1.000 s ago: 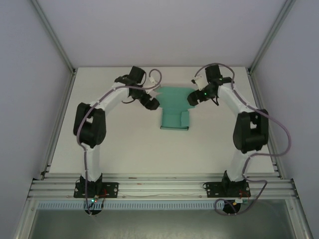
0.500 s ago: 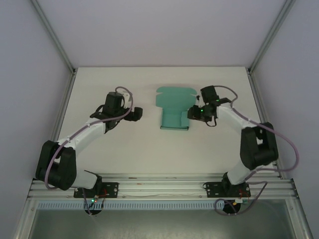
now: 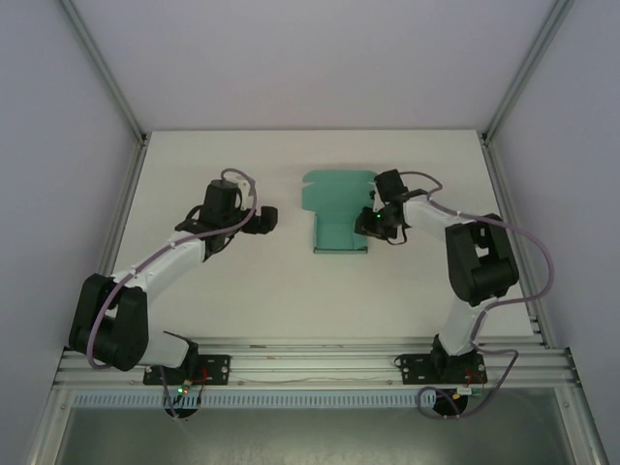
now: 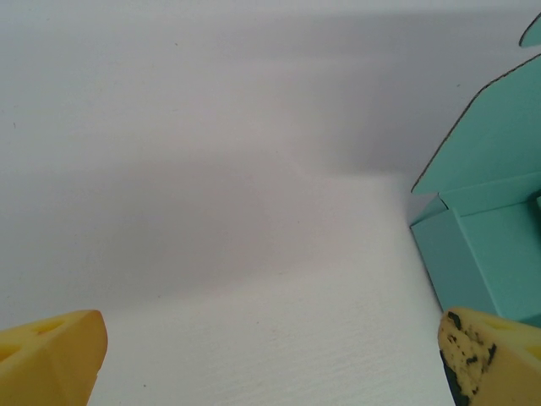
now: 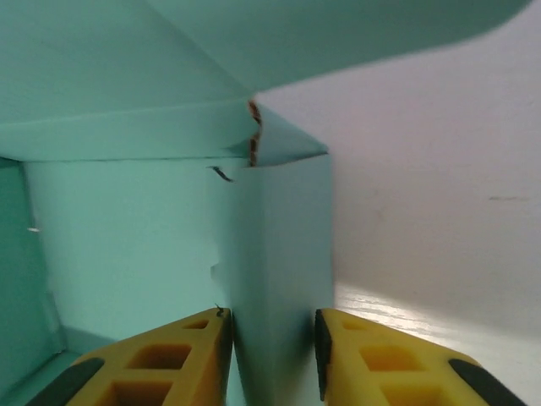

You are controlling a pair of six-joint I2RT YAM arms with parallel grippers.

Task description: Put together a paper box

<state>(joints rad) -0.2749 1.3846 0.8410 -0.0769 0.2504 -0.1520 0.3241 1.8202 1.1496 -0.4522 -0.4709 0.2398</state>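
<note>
- The box (image 3: 335, 211) lies on the table (image 3: 242, 286) a little beyond its middle, between the two arms. Its near half is folded into a shallow tray, and its far half is a lid flap tilted up off the table, with rounded tabs.
- It is thin card, so probably very light and likely to slide on the table if pushed.
- The panels look stiff only along the creases. A hard squeeze would probably dent or crease a wall.
- The raised side walls and the free lid edge look like the best places to grip. The raised flap already has its edges clear of the table.
- The right gripper (image 3: 373, 222) is at the tray's right wall. Its fingers (image 5: 161, 364) straddle that wall, one inside and one outside, still closing, so the card does not yet fill the gap. It looks like the start of a pinch on the wall.
- The left gripper (image 3: 267, 219) hangs to the left of the box, apart from it. Its fingers (image 4: 51, 359) are spread wide with nothing between them.
- The table is plain, white, finely textured and matte, probably low in grip.
- Pale panels on metal posts close in the back and both sides.
- There is open table all round the box, so both arms have room to work.
</note>
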